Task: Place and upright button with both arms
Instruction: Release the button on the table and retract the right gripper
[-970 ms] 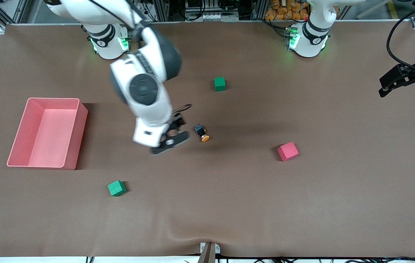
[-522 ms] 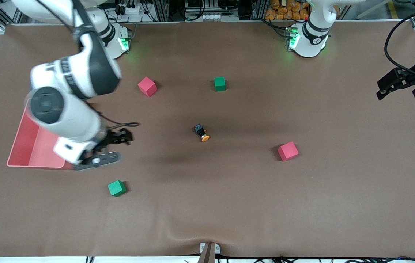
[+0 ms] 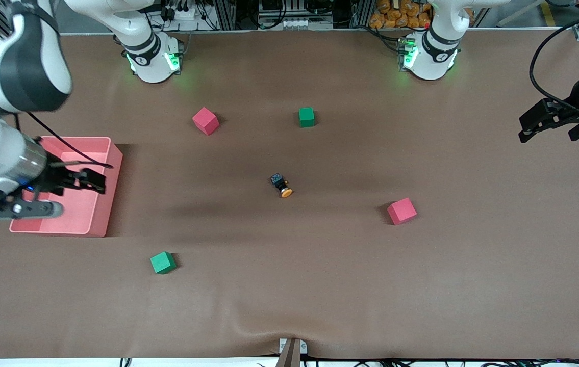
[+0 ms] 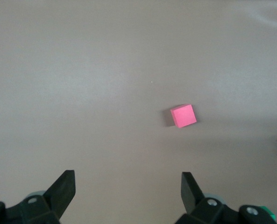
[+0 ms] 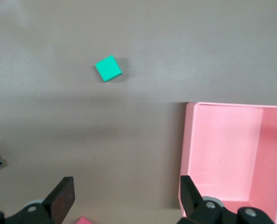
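The right gripper (image 3: 77,181) hangs over the pink bin (image 3: 100,224) at the right arm's end of the table, its fingers spread wide with nothing between them. The left gripper (image 3: 542,122) hovers over bare table at the left arm's end, jaws wide apart too and just as empty. Neither hand is anywhere near the work.

The button (image 3: 281,185) lies about mid-table, well apart from both grippers, tipped on its side with the orange cap pointing toward the front camera and the black-and-blue body pointing toward the bases. A pink cube (image 3: 401,211) sits near it toward the left arm's end, another pink cube (image 3: 205,121) and a green cube (image 3: 306,116) lie farther from the camera, and a second green cube (image 3: 162,262) nearer.

To my eye the placing looks done and the uprighting not yet begun. Next, one arm would need to reach in to the middle, straddle the small body, and tip it cap-up, perhaps with the other steadying it.
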`<state>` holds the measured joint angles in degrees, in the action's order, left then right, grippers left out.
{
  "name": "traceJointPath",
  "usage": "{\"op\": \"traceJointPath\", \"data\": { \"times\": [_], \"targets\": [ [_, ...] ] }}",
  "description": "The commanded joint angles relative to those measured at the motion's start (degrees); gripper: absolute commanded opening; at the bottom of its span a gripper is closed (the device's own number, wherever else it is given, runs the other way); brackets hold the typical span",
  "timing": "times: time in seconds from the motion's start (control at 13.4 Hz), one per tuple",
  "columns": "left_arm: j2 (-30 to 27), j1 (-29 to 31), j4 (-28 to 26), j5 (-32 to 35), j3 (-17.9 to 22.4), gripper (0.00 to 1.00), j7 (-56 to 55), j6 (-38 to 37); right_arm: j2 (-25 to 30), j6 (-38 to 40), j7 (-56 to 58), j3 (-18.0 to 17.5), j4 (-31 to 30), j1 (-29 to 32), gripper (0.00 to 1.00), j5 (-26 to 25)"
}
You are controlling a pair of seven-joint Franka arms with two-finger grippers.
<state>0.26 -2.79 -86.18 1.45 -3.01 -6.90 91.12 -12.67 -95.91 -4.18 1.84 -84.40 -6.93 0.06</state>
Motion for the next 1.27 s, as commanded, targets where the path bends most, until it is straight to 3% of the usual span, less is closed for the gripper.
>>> {"op": "traceJointPath", "data": {
  "times": [0.0, 0.15, 0.37, 0.75, 0.97, 1.19],
  "targets": [
    [-0.2, 0.2, -0.3, -0.8, -0.2, 1.0, -0.3, 0.4, 8.9, -0.9, 1.7, -1.2, -8.4, 3.4, 1.0, 0.4],
    [-0.2, -0.4, -0.3, -0.8, -0.2, 1.0, -0.3, 0.4, 12.4, -0.2, 7.0, -1.2, -10.7, 5.6, 1.0, 0.5],
    [-0.2, -0.6, -0.3, -0.8, -0.2, 1.0, -0.3, 0.0, 13.3, 5.4, 12.0, -0.3, -8.2, 8.5, 1.0, 1.1],
    [1.0, -1.2, -0.3, -0.8, -0.7, 1.0, -0.5, 0.4, 12.9, 14.8, 11.5, 0.2, -1.6, 9.1, 1.0, 1.2],
    [1.0, -1.1, -0.2, -0.7, -1.6, 1.0, -0.6, 0.4, 12.8, 15.1, 9.9, 0.1, -1.5, 9.0, 1.0, 1.4],
    [1.1, -1.2, -0.1, -0.8, -2.4, 1.0, -0.4, 0.4, 12.8, 15.0, 4.6, 0.2, -0.9, 9.0, 1.0, 5.0]
  ]
}}
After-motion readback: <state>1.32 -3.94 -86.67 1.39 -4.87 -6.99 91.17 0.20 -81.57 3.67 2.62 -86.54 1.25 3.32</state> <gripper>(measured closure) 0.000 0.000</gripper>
